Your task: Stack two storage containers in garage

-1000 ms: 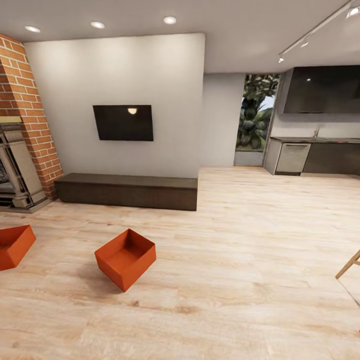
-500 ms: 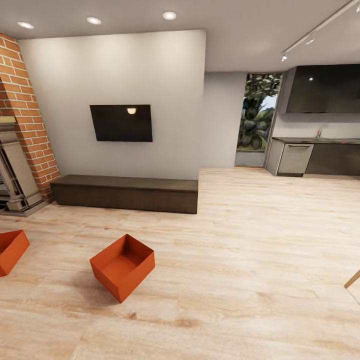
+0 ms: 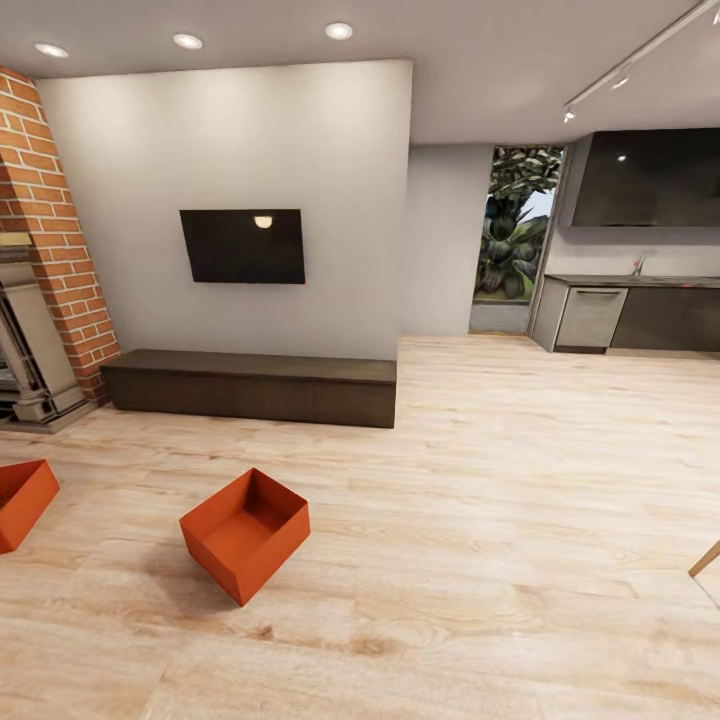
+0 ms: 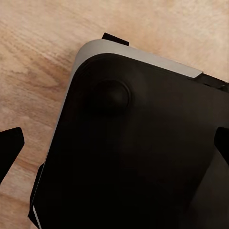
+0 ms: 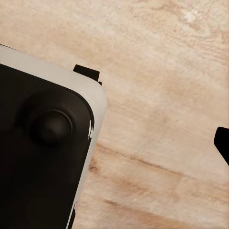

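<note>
Two storage containers sit on the living room's wood floor (image 3: 520, 480): one (image 3: 245, 533) ahead-left of us, one (image 3: 20, 502) at the view's left edge. We can't tell either gripper's state. Best to drive in squarely toward the nearer bin before reaching.

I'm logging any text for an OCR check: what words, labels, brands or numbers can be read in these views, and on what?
None can be read in any view.
Storage container, nearer: plain orange-red walls, no label.
Storage container, at the picture's left edge: plain as well.
Wall screen: dark, no logo visible.
Kitchen appliance: no lettering can be made out; too small to tell.
</note>
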{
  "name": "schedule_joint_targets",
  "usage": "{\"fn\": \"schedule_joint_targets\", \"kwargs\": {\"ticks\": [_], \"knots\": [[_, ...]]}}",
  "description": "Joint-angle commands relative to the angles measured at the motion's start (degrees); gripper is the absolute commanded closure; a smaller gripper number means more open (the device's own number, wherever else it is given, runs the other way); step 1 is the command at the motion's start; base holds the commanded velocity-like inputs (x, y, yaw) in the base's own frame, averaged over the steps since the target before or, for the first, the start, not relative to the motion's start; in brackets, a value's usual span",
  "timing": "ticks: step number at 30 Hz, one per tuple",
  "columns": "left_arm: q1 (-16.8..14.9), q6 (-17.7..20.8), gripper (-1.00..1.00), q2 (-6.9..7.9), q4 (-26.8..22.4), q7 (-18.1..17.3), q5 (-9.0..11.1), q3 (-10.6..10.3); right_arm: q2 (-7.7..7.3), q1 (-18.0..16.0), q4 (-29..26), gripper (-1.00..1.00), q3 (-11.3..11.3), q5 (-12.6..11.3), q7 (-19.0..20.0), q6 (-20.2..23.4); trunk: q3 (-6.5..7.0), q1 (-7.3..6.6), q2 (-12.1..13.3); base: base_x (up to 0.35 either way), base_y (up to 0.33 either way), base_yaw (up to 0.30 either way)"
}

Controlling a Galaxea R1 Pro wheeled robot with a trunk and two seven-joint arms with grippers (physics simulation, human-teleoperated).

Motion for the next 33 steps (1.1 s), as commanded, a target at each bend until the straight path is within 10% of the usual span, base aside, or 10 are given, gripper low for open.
{"fn": "schedule_joint_targets", "kwargs": {"ticks": [1,33], "knots": [[0.0,-0.1,-1.00,-0.02,0.0,0.0,0.0,0.3,-0.01,0.0,0.0,-1.00,0.4,-0.2,-0.1,-0.2,-0.05,0.00,0.0,0.000,0.000,0.000],[0.0,0.0,-1.00,-0.02,0.1,0.0,0.1,0.2,-0.01,0.0,0.0,-1.00,0.3,-0.3,-0.1,-0.1,-0.05,0.00,0.0,0.073,0.000,0.000]]}}
